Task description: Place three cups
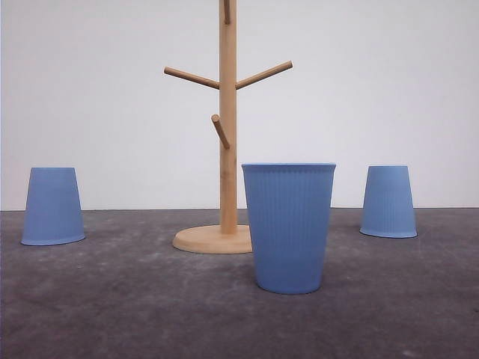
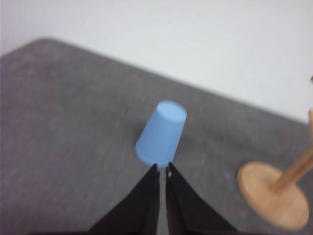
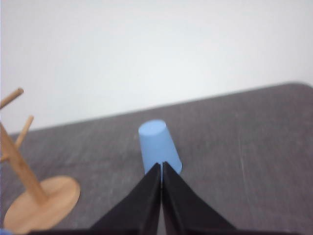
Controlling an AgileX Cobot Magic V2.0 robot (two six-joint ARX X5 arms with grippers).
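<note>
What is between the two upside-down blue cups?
In the front view, a wooden peg stand rises between the left cup and the right cup, with an upright cup nearer the camera.

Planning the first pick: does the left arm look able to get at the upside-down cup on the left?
Probably yes. The left pincer, shut, points at the upside-down cup with bare table around it; it must open first.

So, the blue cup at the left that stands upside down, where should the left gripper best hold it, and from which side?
Probably from above: the left cup stands inverted, its narrow flat base up and its wide rim on the table. The left gripper, now shut, should open and close across the smooth wall just below the base, where the taper is slimmest. Nothing stands close beside it.
</note>
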